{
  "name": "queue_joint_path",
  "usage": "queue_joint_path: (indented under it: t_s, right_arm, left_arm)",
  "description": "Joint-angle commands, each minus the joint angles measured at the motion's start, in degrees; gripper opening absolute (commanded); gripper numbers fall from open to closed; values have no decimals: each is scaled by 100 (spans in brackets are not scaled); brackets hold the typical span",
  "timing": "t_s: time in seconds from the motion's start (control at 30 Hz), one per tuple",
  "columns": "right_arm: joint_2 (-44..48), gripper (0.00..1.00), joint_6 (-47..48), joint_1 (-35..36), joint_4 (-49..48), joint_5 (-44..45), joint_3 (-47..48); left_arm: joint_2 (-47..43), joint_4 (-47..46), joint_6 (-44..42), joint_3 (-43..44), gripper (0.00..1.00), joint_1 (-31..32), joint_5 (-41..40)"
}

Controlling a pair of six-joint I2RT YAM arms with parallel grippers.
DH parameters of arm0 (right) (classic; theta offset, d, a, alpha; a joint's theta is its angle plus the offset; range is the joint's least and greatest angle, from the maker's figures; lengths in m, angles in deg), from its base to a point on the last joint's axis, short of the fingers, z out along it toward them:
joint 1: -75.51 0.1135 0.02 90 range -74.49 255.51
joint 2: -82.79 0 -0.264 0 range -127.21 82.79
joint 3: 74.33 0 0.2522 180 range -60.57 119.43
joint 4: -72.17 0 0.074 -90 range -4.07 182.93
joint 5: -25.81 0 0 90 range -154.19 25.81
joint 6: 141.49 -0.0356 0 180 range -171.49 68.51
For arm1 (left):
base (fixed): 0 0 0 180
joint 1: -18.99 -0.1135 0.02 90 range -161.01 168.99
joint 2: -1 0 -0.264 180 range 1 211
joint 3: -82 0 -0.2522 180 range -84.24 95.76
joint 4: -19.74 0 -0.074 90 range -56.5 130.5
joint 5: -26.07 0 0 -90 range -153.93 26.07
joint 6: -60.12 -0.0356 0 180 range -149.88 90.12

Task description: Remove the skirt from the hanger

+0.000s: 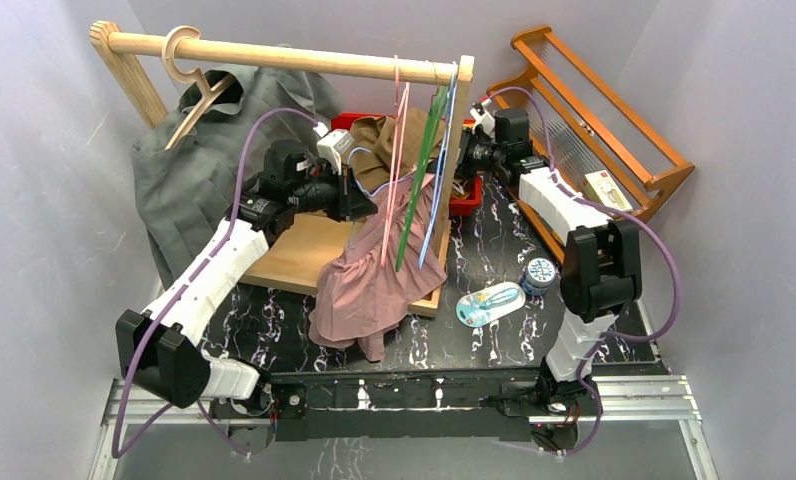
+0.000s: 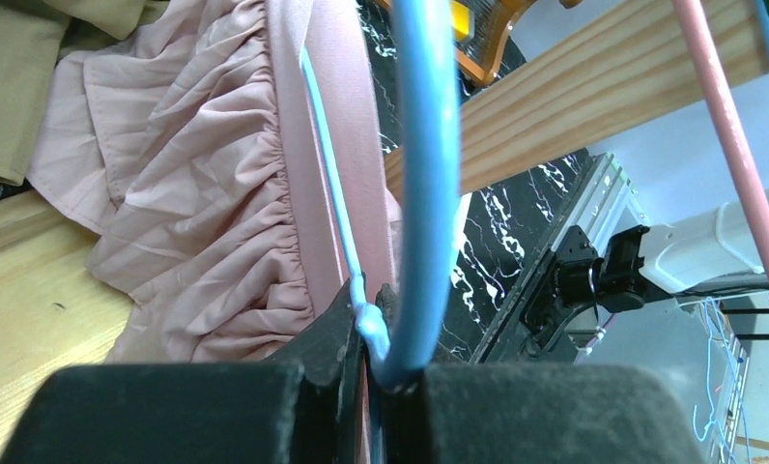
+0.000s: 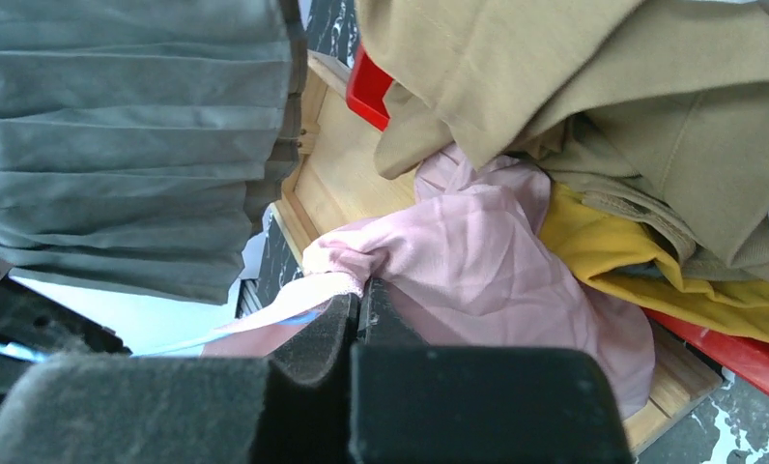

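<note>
The pink skirt (image 1: 374, 280) droops from a blue hanger (image 1: 434, 200) that is off the wooden rod (image 1: 294, 58), and its hem lies on the wooden base and the table. My left gripper (image 1: 369, 197) is at the skirt's left side. The left wrist view shows this gripper (image 2: 371, 333) shut on the blue hanger (image 2: 424, 193), where its thin bar meets the thick tube, beside the gathered waistband (image 2: 294, 193). My right gripper (image 1: 462, 165) is at the right side. In the right wrist view it (image 3: 363, 295) is shut on a fold of the skirt (image 3: 477, 261).
A grey garment (image 1: 189, 180) hangs on a wooden hanger at the left. A pink hanger (image 1: 394, 170) and a green one (image 1: 419, 190) hang beside another blue one. Behind is a red bin (image 1: 466, 205) of beige and yellow clothes. At the right are a wooden rack (image 1: 604, 130), a tape roll (image 1: 539, 275) and a blue packet (image 1: 489, 303).
</note>
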Motion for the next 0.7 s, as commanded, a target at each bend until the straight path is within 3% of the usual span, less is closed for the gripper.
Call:
queue_joint_path:
  t_s: [0.0, 0.23, 0.4, 0.53, 0.67]
  right_arm:
    - [-393, 0, -146, -420, -64, 890, 289]
    - [-491, 0, 173, -630, 2, 719, 170]
    - [-91, 0, 618, -286, -321, -278, -140]
    - [553, 0, -68, -114, -1320, -496, -718]
    - [495, 0, -904, -123, -2092, -794, -672]
  left_arm:
    - [-506, 394, -162, -144, 0, 19, 1086]
    - [-632, 555, -366, -183, 0, 25, 888]
    - [-426, 724, -397, -113, 0, 24, 242]
    - [-145, 759, -493, 18, 0, 25, 228]
    - [-15, 795, -579, 134, 0, 25, 389]
